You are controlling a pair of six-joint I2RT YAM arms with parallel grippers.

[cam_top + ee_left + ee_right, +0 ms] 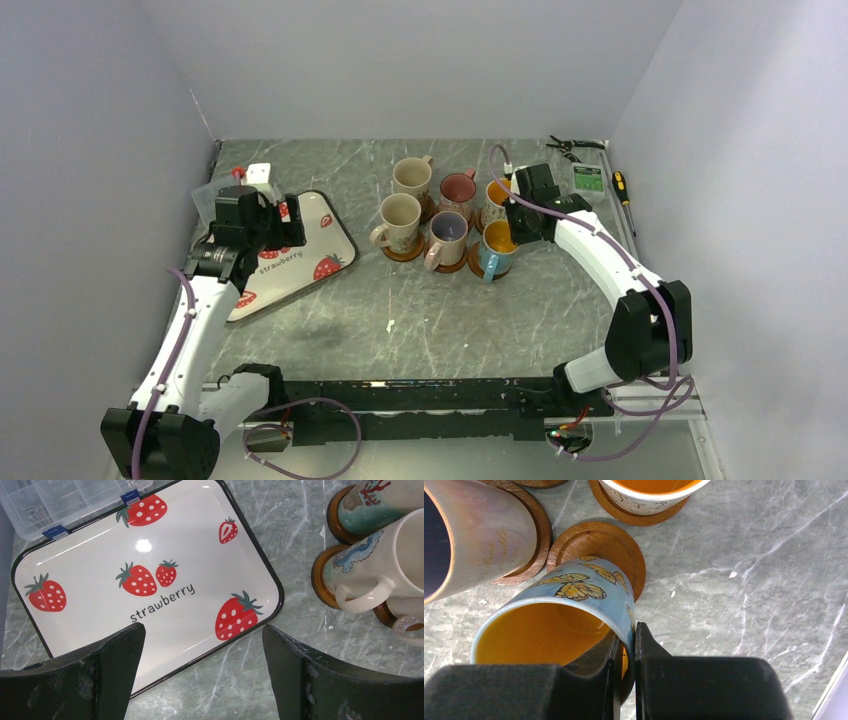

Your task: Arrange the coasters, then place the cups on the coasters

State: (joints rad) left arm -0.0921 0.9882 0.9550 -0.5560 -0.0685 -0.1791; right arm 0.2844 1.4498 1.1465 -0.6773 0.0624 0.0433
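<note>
Six cups stand clustered in two rows at mid-table, each over a brown wooden coaster (pixel 405 252). My right gripper (pixel 512 230) (pixel 634 640) is shut on the rim of the blue butterfly cup (pixel 497 248) (pixel 574 587), one finger inside its orange interior and one outside. That cup's base is over a ringed coaster (pixel 599 540); whether it rests on the coaster I cannot tell. A lavender-lined cup (pixel 479 540) is just to its left. My left gripper (pixel 285 228) (pixel 202 630) hangs open and holds nothing, above the strawberry tray's near edge.
The white strawberry-print tray (pixel 300 262) (pixel 90 555) lies at left with a clear plastic box (pixel 60 500) behind it. A cream dragon-print cup (pixel 380 565) on its coaster (pixel 320 575) is right of the left gripper. Pliers (pixel 572 148) and a screwdriver (pixel 622 187) lie back right.
</note>
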